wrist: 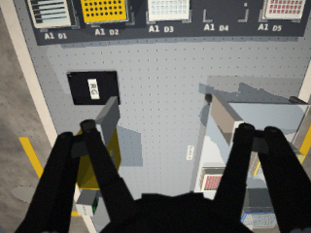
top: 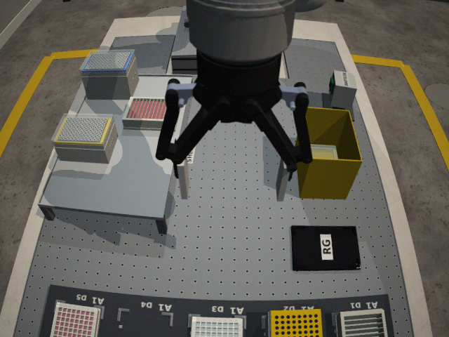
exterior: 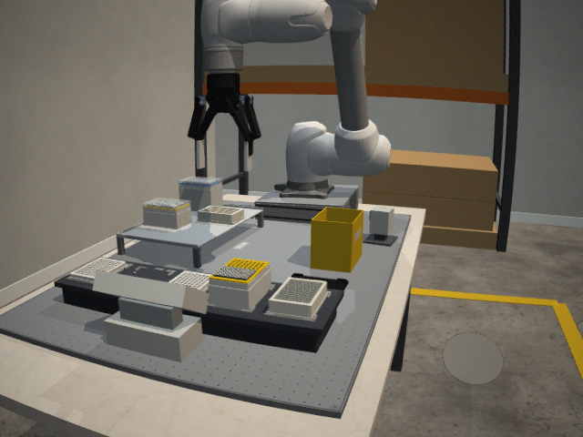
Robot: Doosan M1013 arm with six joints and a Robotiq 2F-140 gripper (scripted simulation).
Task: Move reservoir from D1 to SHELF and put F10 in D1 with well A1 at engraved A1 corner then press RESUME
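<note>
My gripper [top: 232,199] [exterior: 224,167] [wrist: 164,105] is open and empty, pointing down, high above the pegboard between the shelf and the yellow bin. The 12-trough reservoir with pale grey troughs [top: 362,326] [exterior: 299,293] [wrist: 50,14] sits in D1 and looks flat. The reservoir with red liquid [top: 146,109] [exterior: 219,214] [wrist: 212,182] stands flat on the shelf [top: 109,188] [exterior: 174,236] [wrist: 267,114]; its right end is hidden behind a finger in the top view. The RESUME post [top: 344,88] [exterior: 381,220] [wrist: 86,204] stands on the other side, its green key visible in the top view.
A yellow-rimmed tip box [top: 85,130] [exterior: 165,216] and a taller blue-rimmed one [top: 109,61] [exterior: 199,193] stand on the shelf. The yellow bin [top: 326,181] [exterior: 332,247] is near the nest RG [top: 306,250] [wrist: 78,89]. D2 holds a yellow tip rack [top: 295,324]; D3 and D5 hold open plates; D4 is empty.
</note>
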